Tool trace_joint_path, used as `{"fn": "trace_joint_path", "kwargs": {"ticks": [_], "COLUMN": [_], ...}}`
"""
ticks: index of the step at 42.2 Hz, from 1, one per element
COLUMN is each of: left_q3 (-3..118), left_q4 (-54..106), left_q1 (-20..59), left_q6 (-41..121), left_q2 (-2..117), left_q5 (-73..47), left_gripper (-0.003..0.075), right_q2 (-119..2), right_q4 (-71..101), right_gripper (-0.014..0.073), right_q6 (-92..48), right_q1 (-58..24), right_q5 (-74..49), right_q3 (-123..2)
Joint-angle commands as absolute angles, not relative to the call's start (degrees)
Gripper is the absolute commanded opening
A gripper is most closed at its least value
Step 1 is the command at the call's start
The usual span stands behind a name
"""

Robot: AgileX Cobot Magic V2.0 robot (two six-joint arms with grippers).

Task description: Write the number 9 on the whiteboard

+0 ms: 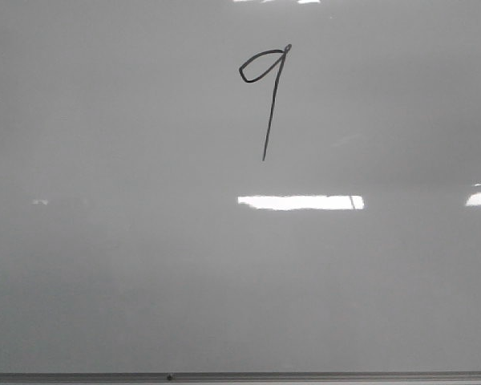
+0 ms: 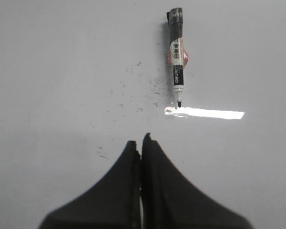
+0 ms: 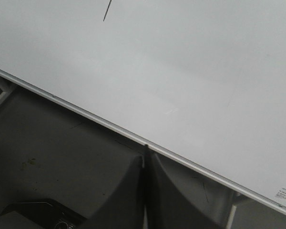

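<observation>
A thin black number 9 (image 1: 267, 92) is drawn on the whiteboard (image 1: 144, 265), up and near the middle in the front view. The tail of its stem shows in the right wrist view (image 3: 107, 11). A black marker (image 2: 177, 55) with a black and white label lies on the whiteboard (image 2: 47, 71), its tip pointing toward my left gripper (image 2: 141, 140), which is shut and empty, a little way from the marker. My right gripper (image 3: 144, 155) is shut and empty at the whiteboard's frame edge (image 3: 190, 163). Neither gripper shows in the front view.
Bright light reflections (image 1: 301, 202) lie across the board. Small black ink specks (image 2: 133, 90) dot the board near the marker. A dark grey surface (image 3: 52, 152) lies beyond the board's frame in the right wrist view, with a dark fitting (image 3: 43, 214) in the corner.
</observation>
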State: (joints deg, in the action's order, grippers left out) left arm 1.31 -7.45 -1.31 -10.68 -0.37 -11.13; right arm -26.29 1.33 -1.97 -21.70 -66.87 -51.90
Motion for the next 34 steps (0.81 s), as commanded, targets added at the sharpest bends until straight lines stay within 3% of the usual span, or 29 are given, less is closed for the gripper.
{"fn": "trace_joint_path", "kwargs": {"ticks": [1,21,28,34], "left_q3": [0.7,-0.6,-0.6,-0.6], "left_q4": [-7.4,-8.9,1.1,1.6], "left_q1": [-1.2,-0.8,-0.7,-0.7], "left_q6": [-10.7,-10.5,4.0,4.4], "left_q2": [-1.4,-1.4,-1.4,-1.4], "left_q5": [-2.7,-0.7,2.0,3.8], "left_gripper": [-0.0019,-0.0019,-0.0019,-0.0019], "right_q2": [-26.7,-26.7,-26.7,-26.7], "right_q4": [0.8,0.8,0.8,0.8], "right_gripper": [-0.0069,-0.0069,-0.0069,-0.0069], "right_q6": [-2.4,-2.4,-2.4,-2.4], "right_q1": [-21.4,-21.4,-21.4,-21.4], "right_q5": [-63.5,-63.5,-63.5,-63.5], "right_q3": [-53.1,-53.1,-53.1,-53.1]}}
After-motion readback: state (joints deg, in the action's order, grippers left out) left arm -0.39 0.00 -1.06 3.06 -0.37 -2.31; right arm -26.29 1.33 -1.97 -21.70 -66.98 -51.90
